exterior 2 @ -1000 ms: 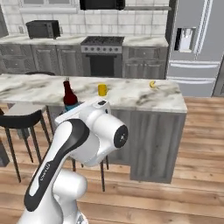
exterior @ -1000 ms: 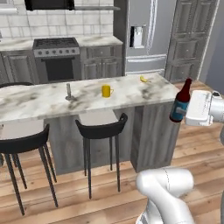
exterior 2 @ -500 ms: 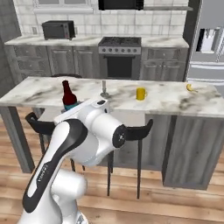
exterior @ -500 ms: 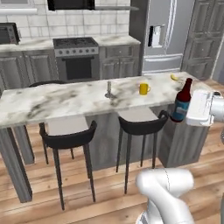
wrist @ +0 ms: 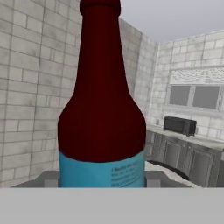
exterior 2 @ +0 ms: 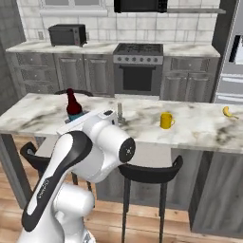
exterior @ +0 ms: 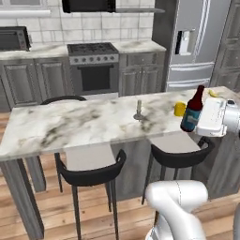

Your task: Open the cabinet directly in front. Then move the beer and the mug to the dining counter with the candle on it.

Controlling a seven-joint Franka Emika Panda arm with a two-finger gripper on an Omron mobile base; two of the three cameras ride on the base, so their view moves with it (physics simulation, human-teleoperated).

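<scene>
My jaws clamp the beer (exterior: pixel 192 110) upright, at three o'clock of the mug (exterior: pixel 180 108) on the counter (exterior: pixel 70 126).

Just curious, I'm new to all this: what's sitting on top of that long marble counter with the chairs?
On the dining counter: a yellow mug, a candle and a banana. The arm hides part of the slab, and the gripper holds the beer above it.

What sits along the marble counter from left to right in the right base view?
Beer bottle held in the gripper, then candle, yellow mug, banana.
</scene>
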